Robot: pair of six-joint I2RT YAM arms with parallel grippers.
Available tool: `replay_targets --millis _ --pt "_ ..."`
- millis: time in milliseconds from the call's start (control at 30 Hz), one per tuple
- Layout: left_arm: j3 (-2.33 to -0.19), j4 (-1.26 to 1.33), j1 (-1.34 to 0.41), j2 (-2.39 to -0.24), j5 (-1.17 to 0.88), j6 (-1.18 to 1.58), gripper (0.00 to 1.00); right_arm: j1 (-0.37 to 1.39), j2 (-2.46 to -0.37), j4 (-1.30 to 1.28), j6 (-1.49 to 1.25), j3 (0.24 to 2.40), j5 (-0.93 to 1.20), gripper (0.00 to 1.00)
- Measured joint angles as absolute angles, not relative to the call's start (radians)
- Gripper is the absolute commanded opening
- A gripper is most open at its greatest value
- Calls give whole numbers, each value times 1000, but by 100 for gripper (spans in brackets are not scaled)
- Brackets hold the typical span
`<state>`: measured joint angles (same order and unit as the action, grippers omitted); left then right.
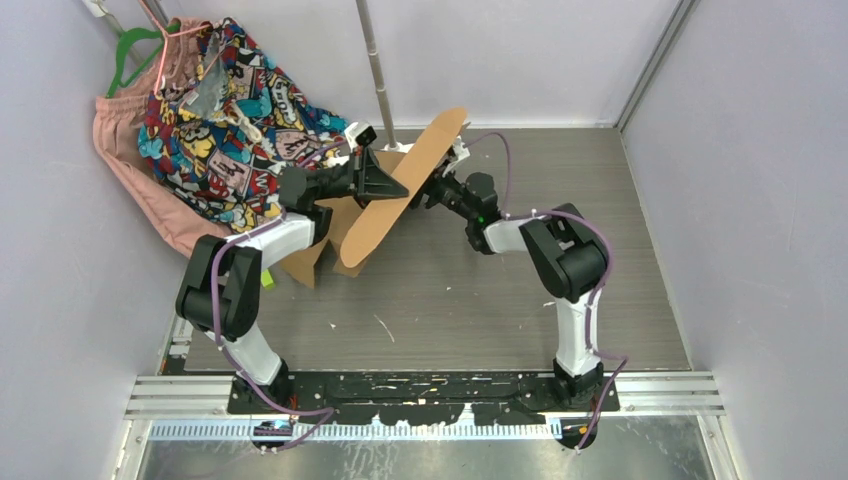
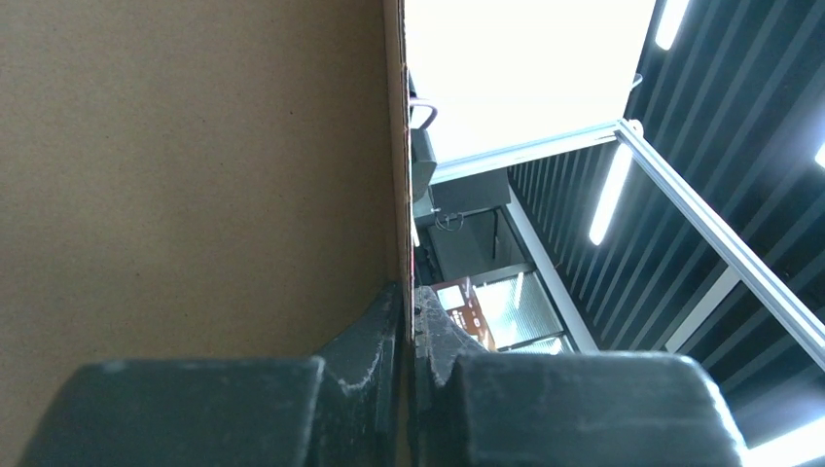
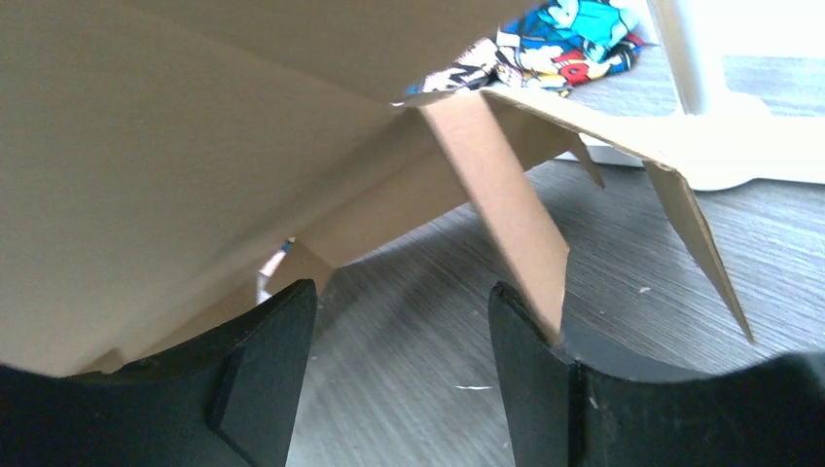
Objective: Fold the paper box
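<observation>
The paper box (image 1: 405, 190) is a brown cardboard sheet, partly folded, held tilted above the back left of the table. My left gripper (image 1: 392, 184) is shut on an edge of the cardboard; in the left wrist view (image 2: 410, 321) the panel (image 2: 195, 165) fills the left side and its thin edge runs between the fingers. My right gripper (image 1: 432, 188) is open just right of the raised flap. In the right wrist view (image 3: 401, 321) the cardboard (image 3: 195, 146) hangs above the open fingers, and a flap (image 3: 506, 214) touches the tip of the right finger (image 3: 525, 341).
Patterned clothes (image 1: 225, 110) and a pink garment (image 1: 130, 150) on a green hanger hang at the back left. A metal pole (image 1: 375, 70) stands behind the box on a white base (image 3: 720, 146). Walls close in left, back and right.
</observation>
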<state>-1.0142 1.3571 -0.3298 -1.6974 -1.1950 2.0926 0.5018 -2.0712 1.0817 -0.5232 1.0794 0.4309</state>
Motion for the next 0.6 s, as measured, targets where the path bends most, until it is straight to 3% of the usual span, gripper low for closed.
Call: replay_targets --millis 267,600 --pt "-1043 1354 -327 -1697 -1160 2094 9 501 -1856 992 -529 968 438 71" --pt "-1088 1198 -327 -1606 -1056 2094 10 492 -1495 648 -449 824 437 73"
